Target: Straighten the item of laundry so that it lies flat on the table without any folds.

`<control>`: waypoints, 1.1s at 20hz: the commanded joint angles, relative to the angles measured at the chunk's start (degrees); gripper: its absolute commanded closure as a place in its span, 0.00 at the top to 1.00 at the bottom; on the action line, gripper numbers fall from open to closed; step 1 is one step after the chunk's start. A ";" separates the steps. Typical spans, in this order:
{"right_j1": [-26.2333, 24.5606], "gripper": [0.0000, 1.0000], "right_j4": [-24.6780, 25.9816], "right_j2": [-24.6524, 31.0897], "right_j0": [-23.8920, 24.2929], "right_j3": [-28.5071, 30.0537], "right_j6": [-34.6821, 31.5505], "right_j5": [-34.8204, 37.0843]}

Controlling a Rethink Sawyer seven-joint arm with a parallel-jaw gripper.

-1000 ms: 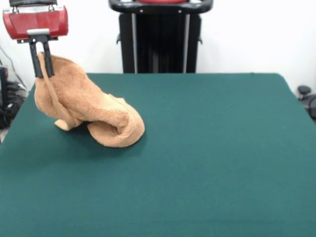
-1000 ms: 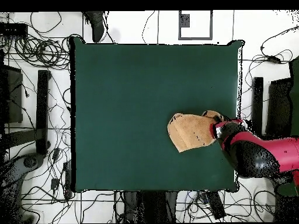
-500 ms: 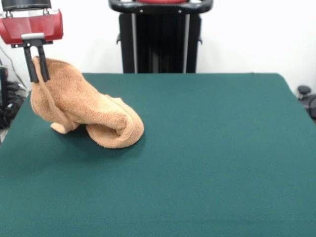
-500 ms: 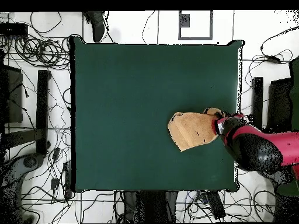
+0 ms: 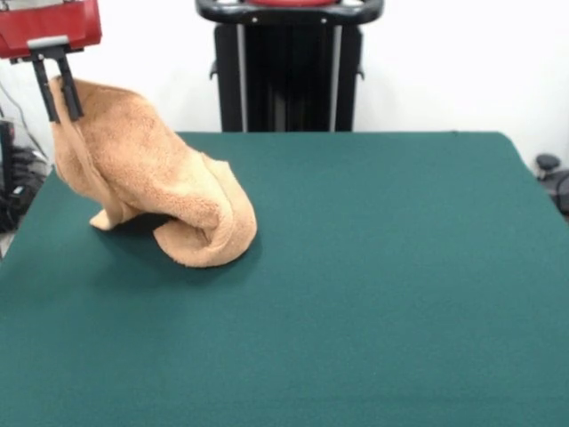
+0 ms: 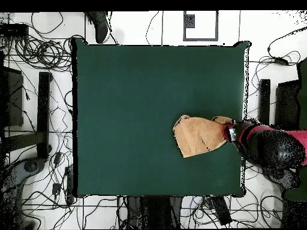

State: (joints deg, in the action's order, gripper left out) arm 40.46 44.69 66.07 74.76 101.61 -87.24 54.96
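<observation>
I see the pincer [image 5: 57, 105] at the upper left of the front view, its two thin black fingers [image 5: 43, 87] closed on one corner of the towel [image 5: 151, 187], holding that corner up off the counter [image 5: 373, 285]

Towel hangs from the grip in a slope: high end at the pincer, low end bunched and curled over itself on the green cloth, with a rounded fold at its front and a small flap touching the surface under the raised part. Not flat; folds plain to see

Overhead view: towel [image 6: 198, 136] sits near one side edge of the counter [image 6: 132, 108], the red and black arm [image 6: 270, 147] reaching in from beyond that edge and covering the gripped corner. Rest of the green surface bare

Around the rig: black pedestal [image 5: 289, 71] behind the counter's far edge, white wall behind it. In the overhead view, tangled cables [image 6: 36, 48] on the white floor along the sides, dark bars [image 6: 43, 114] beside the counter. Nothing lies between the towel and the open middle of the counter
</observation>
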 commanded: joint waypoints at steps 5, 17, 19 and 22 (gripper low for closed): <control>-4.79 0.00 -0.89 -2.25 -6.72 -11.08 27.23 11.74; 4.51 0.00 -4.04 0.24 -3.30 0.36 17.87 6.82; 11.04 0.00 -6.88 3.06 -0.23 9.29 10.37 2.92; 23.79 0.00 -14.00 8.21 3.86 23.06 -3.14 -5.18</control>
State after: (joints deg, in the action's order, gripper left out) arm 47.06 38.05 69.00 76.97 102.76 -76.82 58.27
